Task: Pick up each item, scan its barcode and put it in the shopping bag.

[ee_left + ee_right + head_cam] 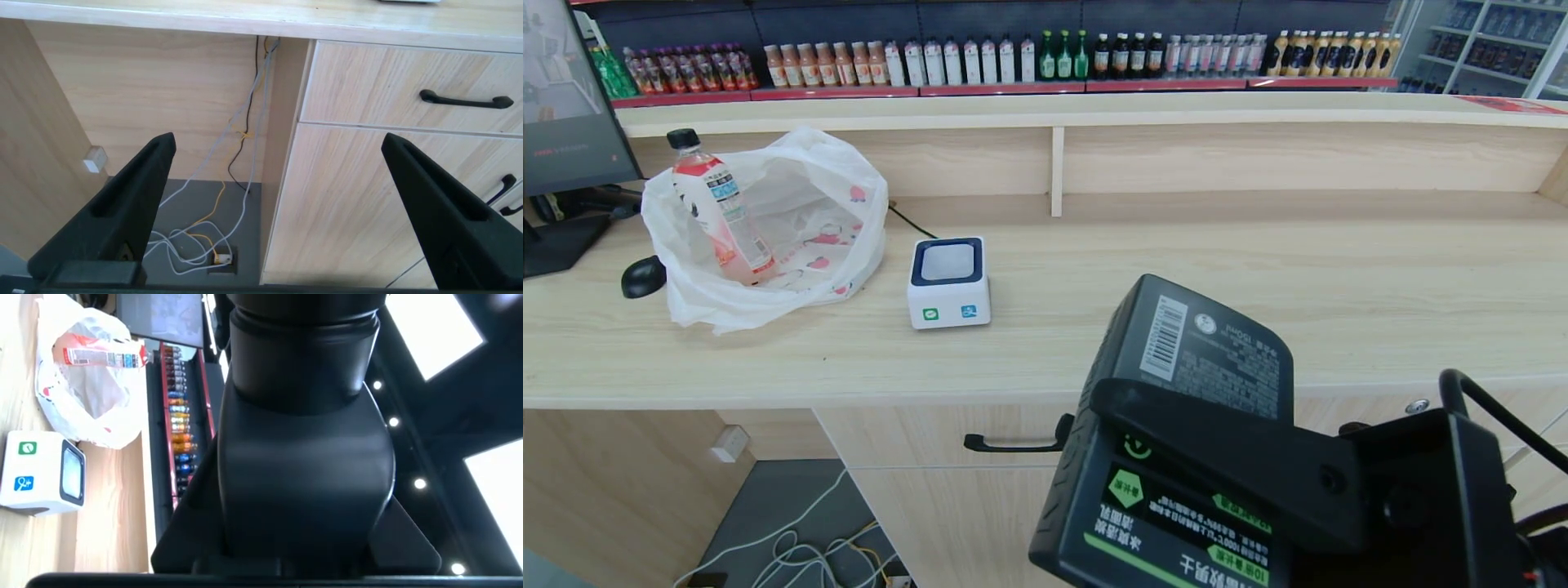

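Black container (1192, 359), its barcode label showing, sits clamped in the right claw (1176, 457) in front of the pale wood tabletop (1176, 245), well apart from the white scanner (948, 282). Just beside the scanner, a white shopping bag (849, 212) holds a pink drink bottle (723, 208), tilted. Left claw (278, 155) hangs about level with the tabletop, fingers spread wide and gripping nothing, near the drawers (392, 90)

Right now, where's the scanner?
Head view: the white scanner sits on the wooden counter, left of centre, just right of the shopping bag.
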